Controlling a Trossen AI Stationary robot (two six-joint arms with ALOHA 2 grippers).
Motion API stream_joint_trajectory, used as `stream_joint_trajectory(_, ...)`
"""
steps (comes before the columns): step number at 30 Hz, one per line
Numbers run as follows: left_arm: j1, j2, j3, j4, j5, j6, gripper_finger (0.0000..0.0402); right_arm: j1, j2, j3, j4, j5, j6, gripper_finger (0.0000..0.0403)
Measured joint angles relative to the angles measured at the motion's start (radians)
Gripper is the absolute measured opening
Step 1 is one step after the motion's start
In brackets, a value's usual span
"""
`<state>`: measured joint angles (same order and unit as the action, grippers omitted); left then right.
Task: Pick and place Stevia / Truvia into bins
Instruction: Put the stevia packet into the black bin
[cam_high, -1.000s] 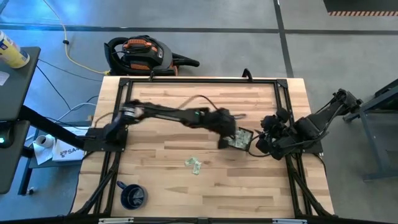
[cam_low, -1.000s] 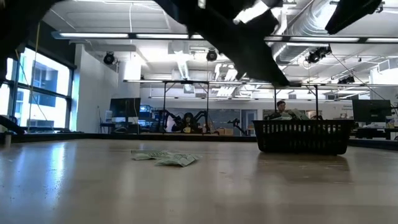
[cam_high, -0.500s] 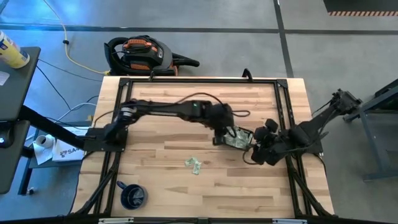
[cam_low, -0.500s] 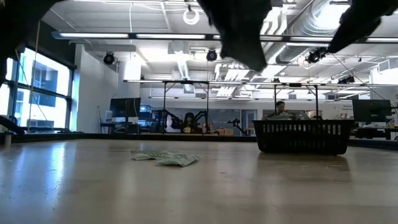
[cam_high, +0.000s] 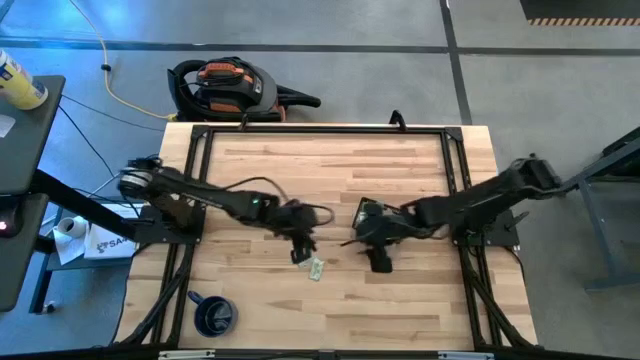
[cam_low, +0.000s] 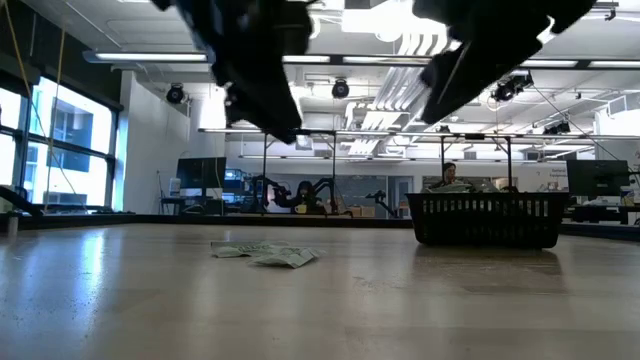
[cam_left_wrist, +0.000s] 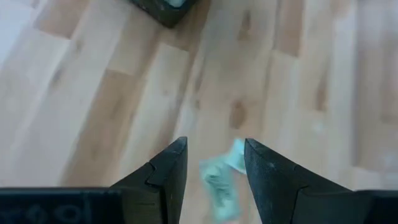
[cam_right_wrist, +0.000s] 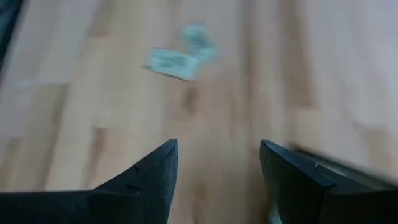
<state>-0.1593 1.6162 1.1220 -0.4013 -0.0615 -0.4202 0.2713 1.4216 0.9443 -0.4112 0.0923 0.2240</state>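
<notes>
Several pale green and white Stevia sachets (cam_high: 315, 268) lie flat in a small heap on the wooden table, near its middle; they also show as sachets (cam_low: 265, 253) in the low view. My left gripper (cam_high: 303, 252) hovers open just above them, and the sachets (cam_left_wrist: 221, 180) show between its fingers. My right gripper (cam_high: 379, 262) hangs open to the right of the heap, with the sachets (cam_right_wrist: 177, 56) ahead of it. The black tray (cam_low: 487, 220) stands on the table to the right; my right arm covers it in the high view. A corner of the tray (cam_left_wrist: 163, 7) shows in the left wrist view.
A dark blue mug (cam_high: 212, 315) stands near the table's front left corner. A black rail frame (cam_high: 320, 130) runs around the tabletop. An orange and black vacuum (cam_high: 225, 88) lies on the floor beyond the far edge. Bare wood lies along the far side.
My left gripper has pulled back from over the tray toward the table's left and near edge, and now hangs above the sachet heap. My right gripper has swung in from the right edge toward the middle and sunk lower, over the tray's place. The sachets on the table have stayed put.
</notes>
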Motion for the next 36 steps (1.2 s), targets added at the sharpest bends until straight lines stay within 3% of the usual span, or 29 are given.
stream_joint_trajectory(4,-0.047,-0.090,-0.140,0.029,-0.036,-0.115,0.0193,-0.017,0.132,0.037,0.097,-0.139,-0.179,0.0217)
stream_joint_trajectory(10,-0.105,-0.200,-0.261,0.037,-0.137,-0.239,0.0193,-0.021,0.362,0.235,0.123,-0.162,-0.327,0.0217)
stream_joint_trajectory(20,-0.153,-0.365,-0.394,-0.067,-0.216,-0.371,0.0193,-0.050,0.667,0.535,-0.011,-0.265,-0.382,0.0212)
stream_joint_trajectory(27,-0.156,-0.432,-0.436,-0.080,-0.246,-0.370,0.0193,-0.027,0.763,0.577,-0.025,-0.234,-0.382,0.0190)
stream_joint_trajectory(31,-0.156,-0.443,-0.444,-0.096,-0.249,-0.347,0.0193,-0.012,0.765,0.569,-0.073,-0.144,-0.370,0.0152)
stream_joint_trajectory(36,-0.156,-0.446,-0.443,-0.071,-0.253,-0.306,0.0193,-0.012,0.731,0.564,-0.186,-0.092,-0.272,0.0045)
